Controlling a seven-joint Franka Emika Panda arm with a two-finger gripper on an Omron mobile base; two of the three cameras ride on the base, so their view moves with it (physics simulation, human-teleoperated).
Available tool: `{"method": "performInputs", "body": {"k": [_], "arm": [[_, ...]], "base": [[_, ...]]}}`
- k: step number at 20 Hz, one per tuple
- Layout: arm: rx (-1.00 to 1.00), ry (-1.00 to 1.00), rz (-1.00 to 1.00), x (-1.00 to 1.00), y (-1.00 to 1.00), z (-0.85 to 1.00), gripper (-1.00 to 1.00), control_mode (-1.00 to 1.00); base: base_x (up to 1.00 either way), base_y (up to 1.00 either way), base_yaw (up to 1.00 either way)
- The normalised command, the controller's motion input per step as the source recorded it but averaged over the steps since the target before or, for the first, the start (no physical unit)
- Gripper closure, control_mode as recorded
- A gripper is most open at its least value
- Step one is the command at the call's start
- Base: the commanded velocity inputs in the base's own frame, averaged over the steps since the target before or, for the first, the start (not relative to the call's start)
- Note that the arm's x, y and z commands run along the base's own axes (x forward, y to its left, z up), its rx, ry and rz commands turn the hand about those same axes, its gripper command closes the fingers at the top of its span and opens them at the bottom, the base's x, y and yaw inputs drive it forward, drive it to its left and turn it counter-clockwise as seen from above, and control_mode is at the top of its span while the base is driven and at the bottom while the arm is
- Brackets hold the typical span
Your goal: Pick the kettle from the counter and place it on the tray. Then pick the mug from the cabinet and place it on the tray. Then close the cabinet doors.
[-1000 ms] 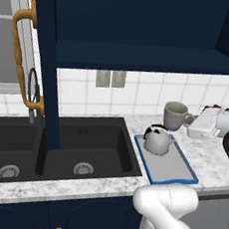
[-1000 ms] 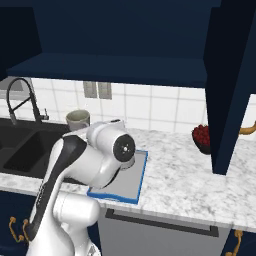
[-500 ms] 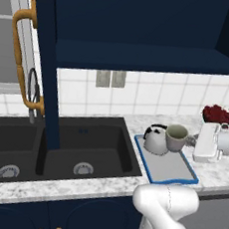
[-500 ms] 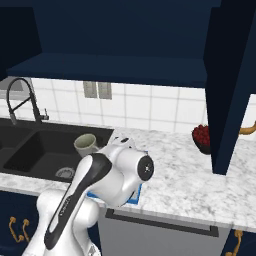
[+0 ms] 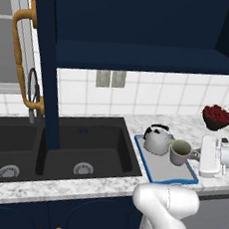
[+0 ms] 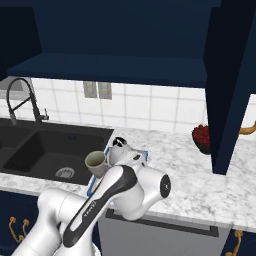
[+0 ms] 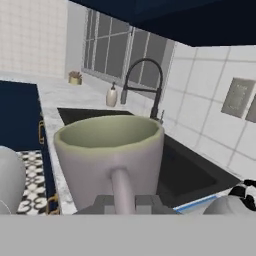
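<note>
From the left: the black sink, then the blue-rimmed tray carrying the kettle. Right of it, my pincer is clenched on the mug's handle (over the tray). Fruit bowl farthest right.

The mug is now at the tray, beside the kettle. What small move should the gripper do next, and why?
Probably ease the mug straight down, then open. The gripper is shut on the mug's handle, and the mug sits over the tray, close beside the kettle. I cannot tell whether its base already rests on the tray, so a short careful descent, kept clear of the kettle, seems safest before letting go.
</note>
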Motion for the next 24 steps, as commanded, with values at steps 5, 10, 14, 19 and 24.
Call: {"method": "performInputs", "body": {"k": [5, 10, 14, 19, 24], "arm": [[0.0, 0.0, 0.06, 0.07, -0.27, -0.38, 1.0, -1.0], [0.0, 0.01, 0.06, 0.22, -0.14, -0.41, 1.0, -1.0], [0.0, 0.02, 0.08, 0.21, -0.12, -0.26, 1.0, -1.0], [0.0, 0.1, 0.07, 0.3, -0.15, -0.23, 1.0, -1.0], [0.0, 0.19, 0.04, 0.37, -0.06, -0.22, 1.0, -1.0]], "base": [[0.0, 0.0, 0.0], [0.0, 0.0, 0.0], [0.0, 0.0, 0.0], [0.0, 0.0, 0.0], [0.0, 0.0, 0.0]]}}
